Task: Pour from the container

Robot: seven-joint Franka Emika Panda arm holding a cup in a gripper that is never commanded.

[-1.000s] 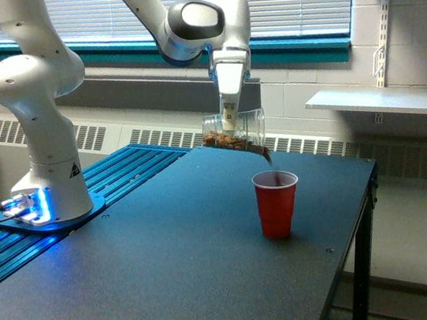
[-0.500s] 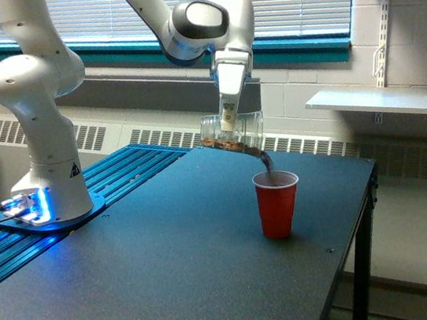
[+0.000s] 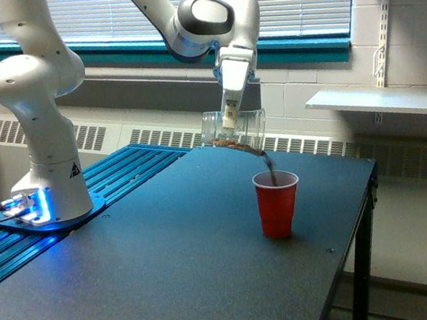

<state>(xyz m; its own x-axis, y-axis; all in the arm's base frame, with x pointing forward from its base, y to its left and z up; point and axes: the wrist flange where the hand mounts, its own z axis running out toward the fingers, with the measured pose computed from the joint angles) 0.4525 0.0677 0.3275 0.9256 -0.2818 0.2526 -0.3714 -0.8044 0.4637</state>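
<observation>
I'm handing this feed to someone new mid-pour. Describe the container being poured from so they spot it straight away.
Find the white robot arm at the dark table's far edge and follow it down to its gripper. The container is clamped there, tipped on its side above and to the exterior view's left of the red cup. Unlike that opaque, upright cup, it is clear plastic with brown bits streaming from its rim.

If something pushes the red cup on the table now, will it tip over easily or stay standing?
Probably it tips fairly easily. The red cup looks like thin plastic, tall and narrower at its base, so likely light. Brown bits stream into it from the tilted clear cup in the gripper, which may steady it a little. The table looks smooth, so it might slide first.
</observation>
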